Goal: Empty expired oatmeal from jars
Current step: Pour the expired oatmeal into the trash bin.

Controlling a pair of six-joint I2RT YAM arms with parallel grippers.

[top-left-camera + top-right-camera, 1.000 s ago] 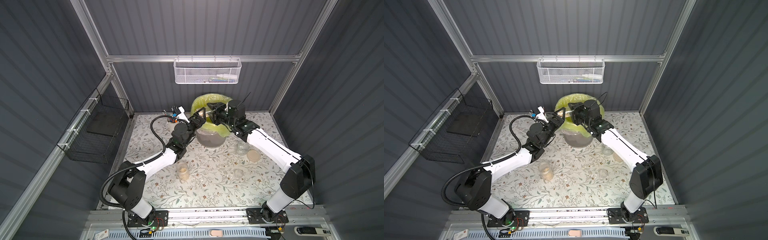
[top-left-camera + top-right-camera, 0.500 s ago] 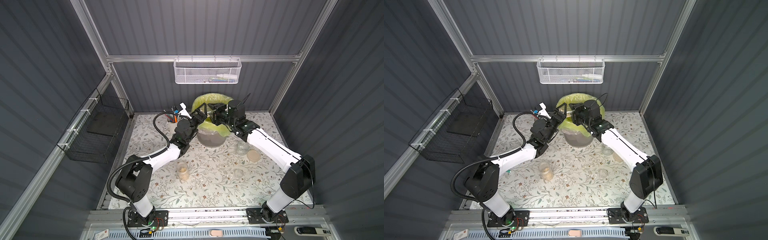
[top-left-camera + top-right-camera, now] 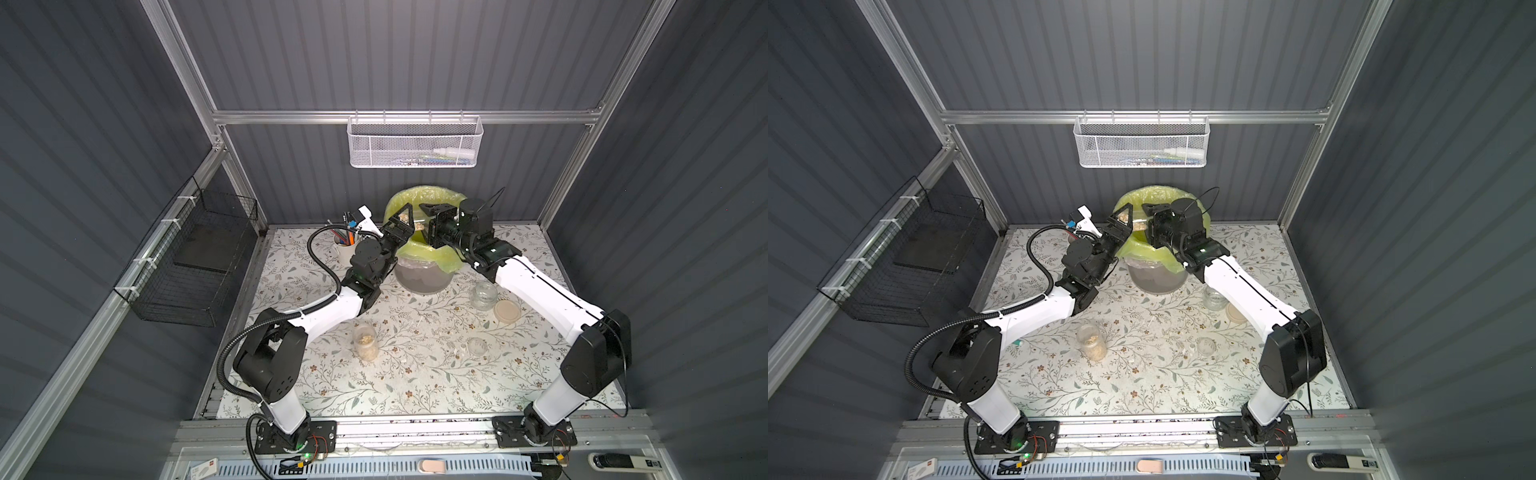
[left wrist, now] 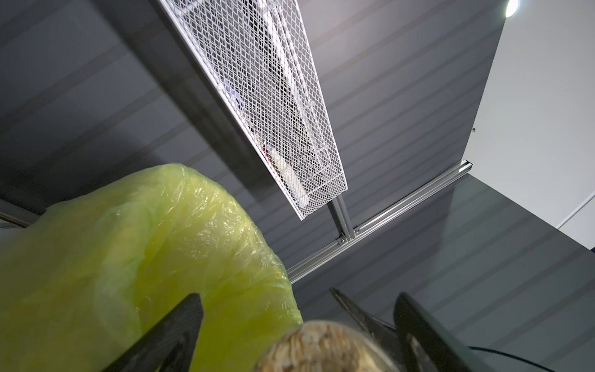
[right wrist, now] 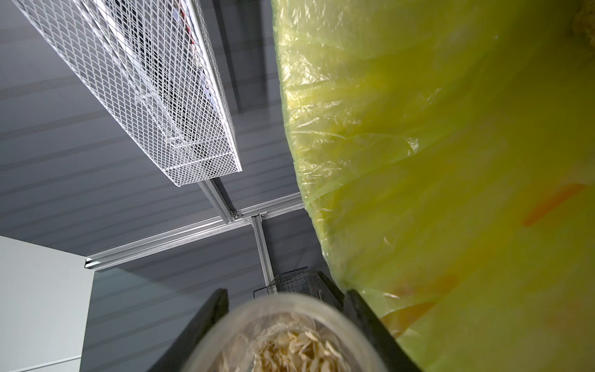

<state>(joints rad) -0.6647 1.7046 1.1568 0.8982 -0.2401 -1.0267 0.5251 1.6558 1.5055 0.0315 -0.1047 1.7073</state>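
Over the grey bin's yellow-green bag (image 3: 428,197), my right gripper (image 3: 424,220) (image 5: 286,293) is shut on a narrow clear jar (image 5: 289,325) lying sideways, with oatmeal (image 5: 296,351) inside. My left gripper (image 3: 404,216) (image 4: 297,296) stands open around the jar's other end (image 4: 325,348); one finger (image 4: 174,331) is well clear of the glass. In both top views a second narrow jar (image 3: 365,343) (image 3: 1090,340) holding oatmeal stands upright mid-table. An empty squat jar (image 3: 484,295) sits at the right beside its beige lid (image 3: 507,311).
The grey bin (image 3: 422,278) stands at the back centre, a white mug of pencils (image 3: 345,249) to its left. A small clear round piece (image 3: 476,345) lies front right. A white mesh basket (image 3: 415,141) hangs on the back wall, a black wire basket (image 3: 195,257) on the left.
My left arm has stretched toward the back, bringing its gripper up around the end of the jar held by the right gripper. The right arm has barely moved.
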